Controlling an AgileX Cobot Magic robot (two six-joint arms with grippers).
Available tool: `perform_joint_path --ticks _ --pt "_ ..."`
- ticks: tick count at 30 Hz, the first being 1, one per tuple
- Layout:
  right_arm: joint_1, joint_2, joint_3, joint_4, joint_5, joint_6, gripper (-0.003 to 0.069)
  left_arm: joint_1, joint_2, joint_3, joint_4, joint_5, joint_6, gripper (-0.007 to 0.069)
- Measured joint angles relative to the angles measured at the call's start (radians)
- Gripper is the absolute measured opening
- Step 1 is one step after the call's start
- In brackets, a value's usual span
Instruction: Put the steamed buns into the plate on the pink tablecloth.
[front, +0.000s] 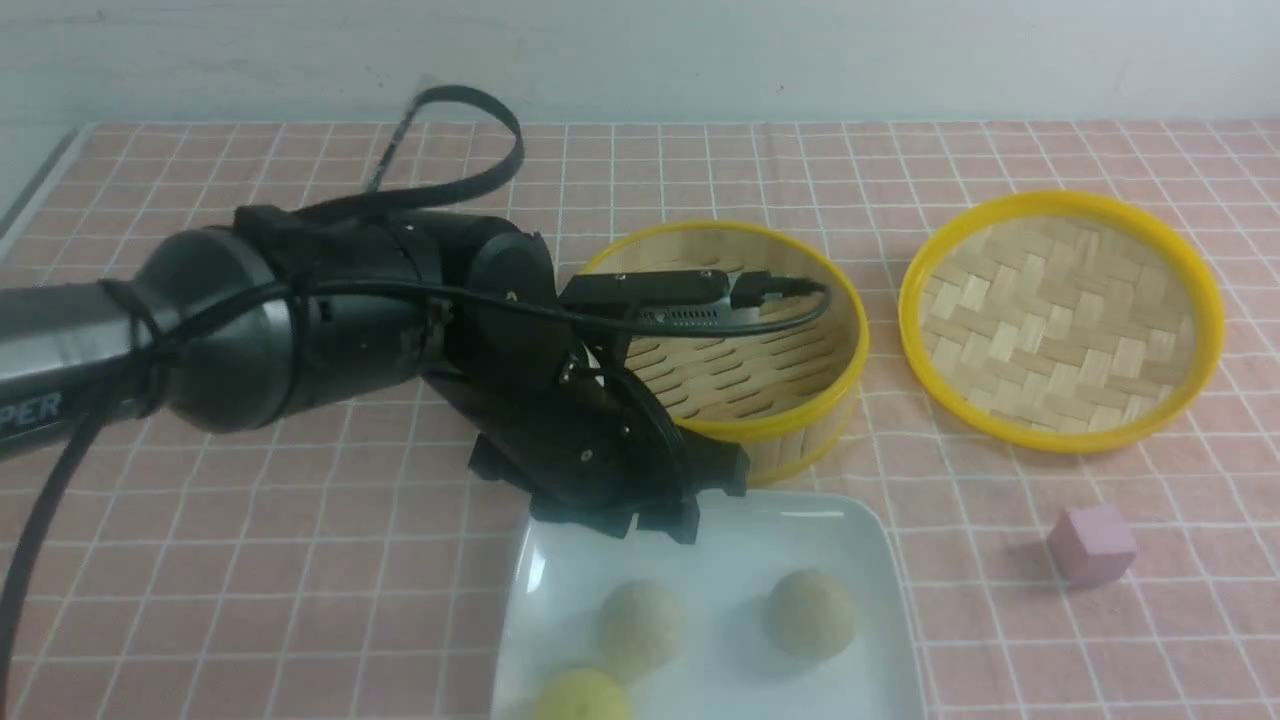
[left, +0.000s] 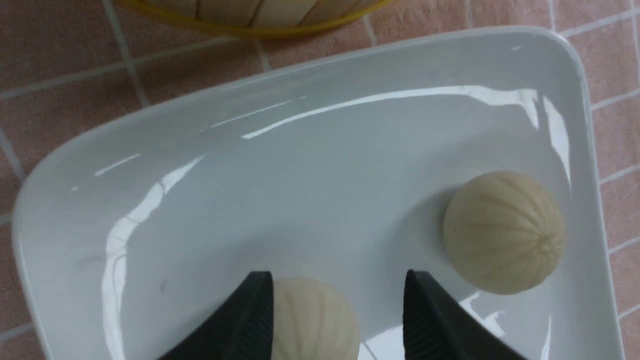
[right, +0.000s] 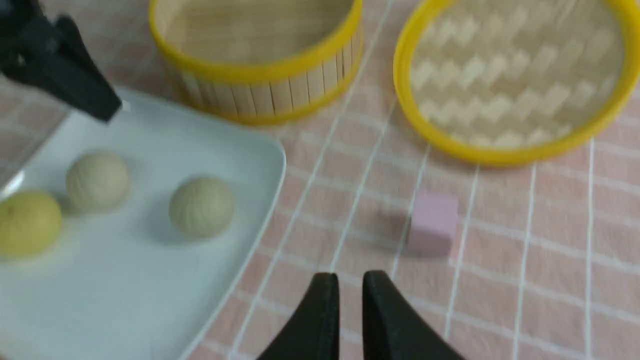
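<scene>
Front view: the pink tablecloth (front: 220, 560) covers the counter. The white plate (front: 800, 690) lies at the near side, around the middle. The bamboo basket (front: 800, 412) sits just beyond its far rim; the woven lid (front: 1060, 325) lies to the far right.

Both steamed buns rest on the plate: the left bun (front: 640, 630) and the right bun (front: 812, 615), apart from each other. A yellow item (front: 582, 697) lies on the plate, near and to the left. The small pink cube (front: 1093, 546) sits right of the plate, on the cloth.

Governing relation: the left bun lies on the near side of the left fingers (left: 337, 312); the right bun lies nearer and to the right. The left arm is the closer one. The buns are round, with no clear long axis. The left arm reaches in from the left, its wrist bent downward over the plate's far-left part. Its fingers are spread and grip nothing. The right fingers (right: 351, 315) hold nothing, separated by a narrow gap.

Judgement: the left bun is still to be gripped. Lower the left arm to the left bun and close the fingers on it.
</scene>
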Motion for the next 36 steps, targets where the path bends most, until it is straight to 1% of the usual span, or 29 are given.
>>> perform_joint_path --ticks 1,4,7,10,21,28,31,33,36 --pt "0.000 -0.026 0.042 0.010 -0.082 0.000 0.0059 0.000 -0.001 0.000 0.000 0.002 0.000 0.0373" --pt "0.000 -0.063 0.144 0.029 -0.244 0.000 0.0059 0.000 -0.002 0.000 0.001 0.015 0.000 0.0373" --pt "0.000 -0.071 0.187 0.034 -0.335 0.000 0.0062 0.000 -0.002 0.000 0.003 0.017 0.000 0.0373" --pt "0.000 -0.071 0.190 0.034 -0.358 0.000 0.0061 0.000 -0.002 0.000 0.003 0.017 0.000 0.0373" --pt "0.000 -0.071 0.191 0.036 -0.358 -0.001 0.0074 0.000 -0.002 0.000 0.003 0.025 0.000 0.0373" --pt "-0.006 -0.103 0.215 0.028 -0.358 -0.001 0.0082 0.000 -0.002 0.000 0.006 0.061 0.000 0.0367" --pt "-0.068 -0.164 0.281 -0.006 -0.369 -0.001 0.0086 0.000 -0.002 0.000 0.006 0.066 0.000 0.0322" --pt "-0.126 -0.195 0.340 -0.021 -0.363 -0.001 0.0091 0.000 -0.002 0.000 0.006 0.066 0.000 0.0271" --pt "-0.185 -0.233 0.402 -0.021 -0.345 -0.001 0.0095 0.000 -0.002 0.000 0.011 0.065 0.000 0.0202"
